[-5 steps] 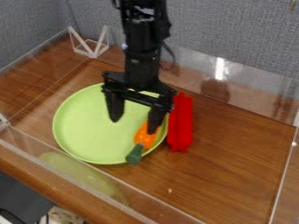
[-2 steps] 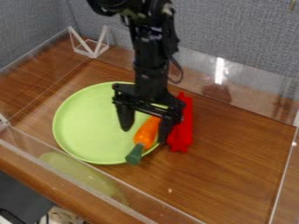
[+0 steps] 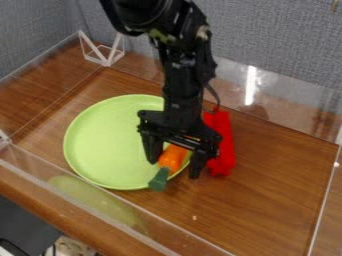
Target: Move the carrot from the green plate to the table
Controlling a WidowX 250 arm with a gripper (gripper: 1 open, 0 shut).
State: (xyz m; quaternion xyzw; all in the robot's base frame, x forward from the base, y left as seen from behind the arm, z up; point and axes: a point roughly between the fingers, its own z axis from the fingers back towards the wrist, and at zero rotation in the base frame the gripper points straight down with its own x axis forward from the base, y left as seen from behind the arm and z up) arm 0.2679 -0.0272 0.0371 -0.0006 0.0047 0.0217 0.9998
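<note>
The green plate (image 3: 100, 140) lies on the bench (image 3: 267, 170), left of centre. The carrot (image 3: 166, 167) rests on the plate's right front rim, under the gripper (image 3: 178, 162), whose fingers stand on either side of it. A stick-like object (image 3: 221, 140) lies on the bench just right of the plate, and a wire stand (image 3: 100, 47) sits at the back left.

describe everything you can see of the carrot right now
The carrot is a small toy, bright orange with a dark green stub end, plastic-looking. It lies flat at the near right rim of the green plate, green end pointing toward the camera and reaching past the rim. The open tool straddles it, a finger on each side, hiding its upper part; whether they touch is unclear.
</note>
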